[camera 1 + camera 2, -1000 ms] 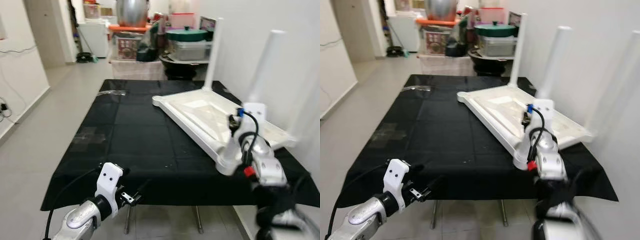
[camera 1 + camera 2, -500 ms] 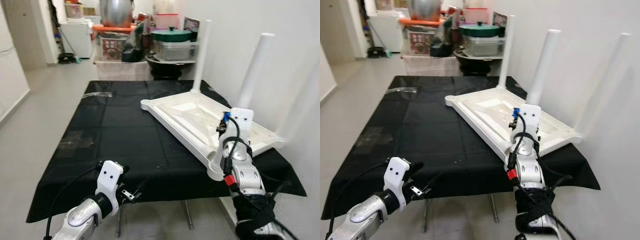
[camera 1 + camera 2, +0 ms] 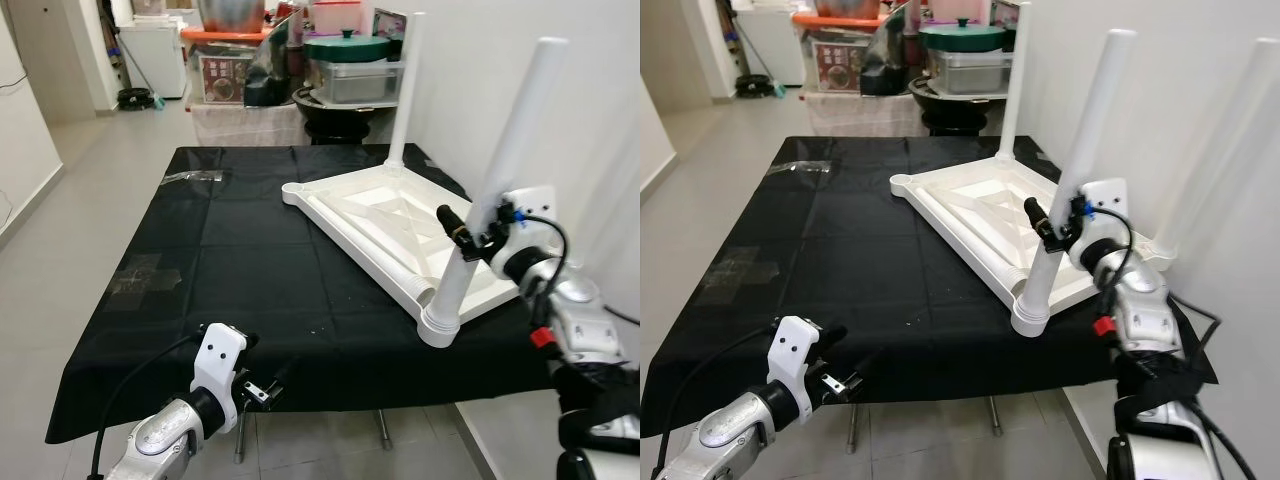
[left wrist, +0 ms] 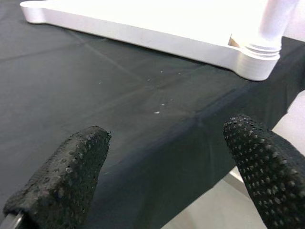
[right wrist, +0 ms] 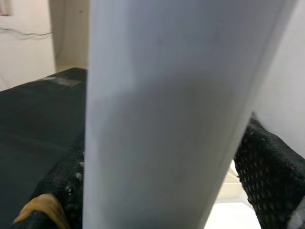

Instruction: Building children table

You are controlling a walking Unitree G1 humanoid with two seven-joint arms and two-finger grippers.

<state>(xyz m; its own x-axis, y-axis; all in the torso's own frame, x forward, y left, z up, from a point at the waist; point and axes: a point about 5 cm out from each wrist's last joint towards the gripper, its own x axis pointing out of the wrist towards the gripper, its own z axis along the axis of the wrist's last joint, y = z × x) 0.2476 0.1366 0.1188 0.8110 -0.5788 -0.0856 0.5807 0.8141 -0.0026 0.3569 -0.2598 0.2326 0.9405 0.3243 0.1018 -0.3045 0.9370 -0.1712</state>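
Currently the upturned white tabletop (image 3: 385, 225) lies at 2 o'clock on the black table (image 3: 250, 260), three legs standing. Right gripper (image 3: 1058, 232) is open around the near-corner leg (image 3: 1072, 170), likely to seat it. Left gripper (image 4: 167, 176), spread wide, hangs idle at 7 o'clock.

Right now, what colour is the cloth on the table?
Black cloth, clearest in the left eye view.
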